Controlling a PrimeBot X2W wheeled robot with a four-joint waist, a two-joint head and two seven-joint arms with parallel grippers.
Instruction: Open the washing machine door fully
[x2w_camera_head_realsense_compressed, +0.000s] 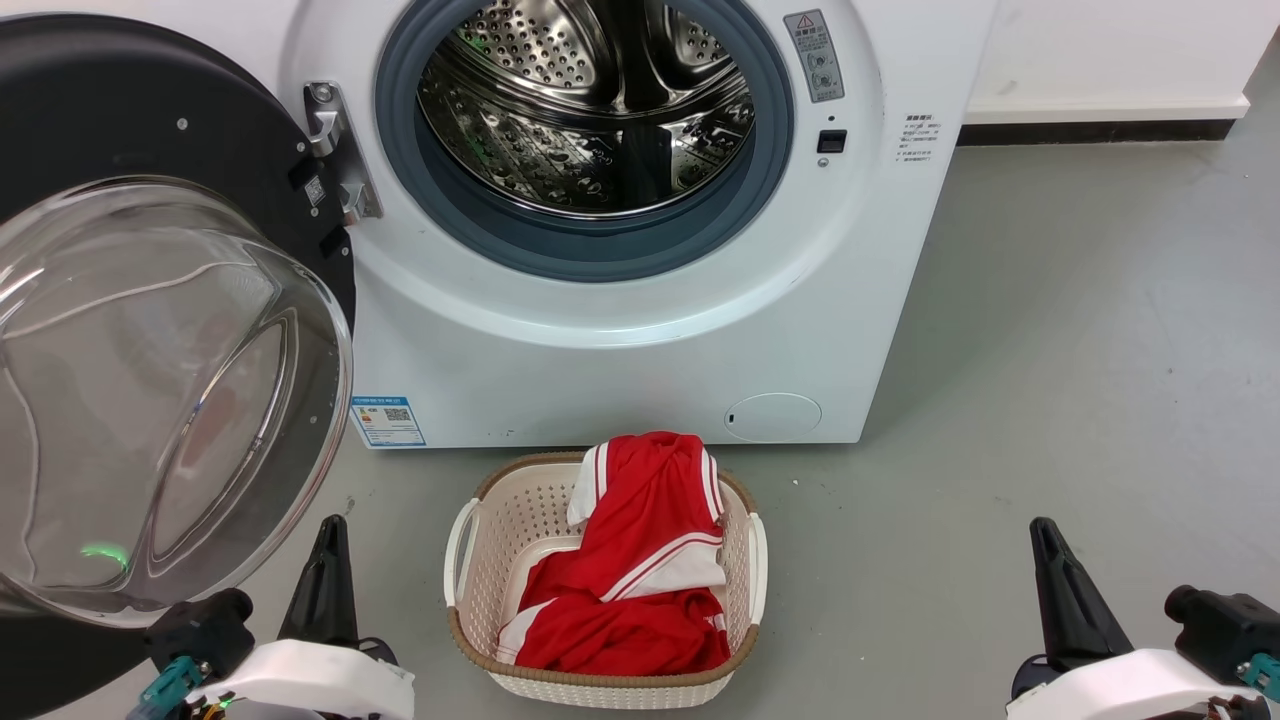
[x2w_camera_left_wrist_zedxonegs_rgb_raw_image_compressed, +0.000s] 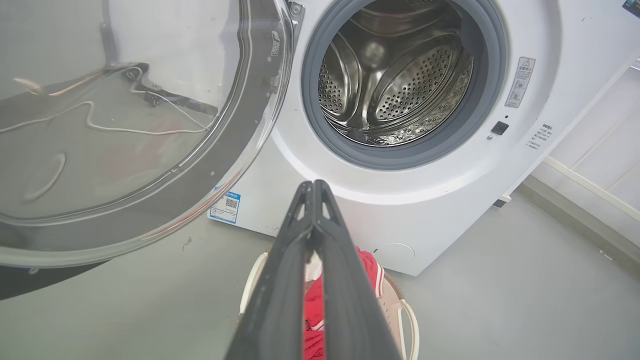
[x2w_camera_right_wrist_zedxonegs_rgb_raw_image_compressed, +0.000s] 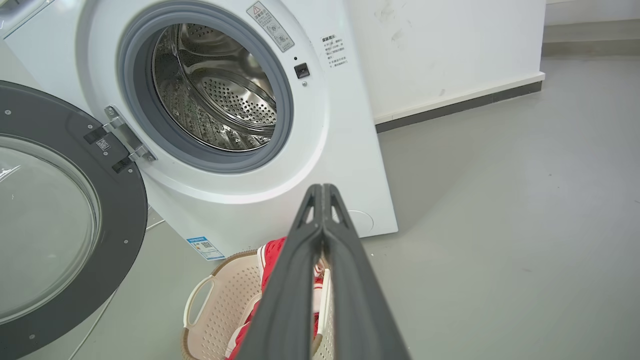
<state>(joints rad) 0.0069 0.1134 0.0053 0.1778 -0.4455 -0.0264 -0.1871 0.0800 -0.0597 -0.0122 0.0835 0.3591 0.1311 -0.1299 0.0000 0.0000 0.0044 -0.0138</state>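
Observation:
The washing machine door stands swung wide open to the left of the white washer, its black rim and bulging clear glass bowl facing me, held by a metal hinge. The steel drum lies exposed. The same door fills the left of the left wrist view and door sits at the left of the right wrist view. My left gripper is shut at the lower left, just below the glass bowl, holding nothing. My right gripper is shut at the lower right, far from the door.
A cream laundry basket holding a red and white garment sits on the grey floor in front of the washer, between my two grippers. A white wall with a dark skirting runs behind on the right.

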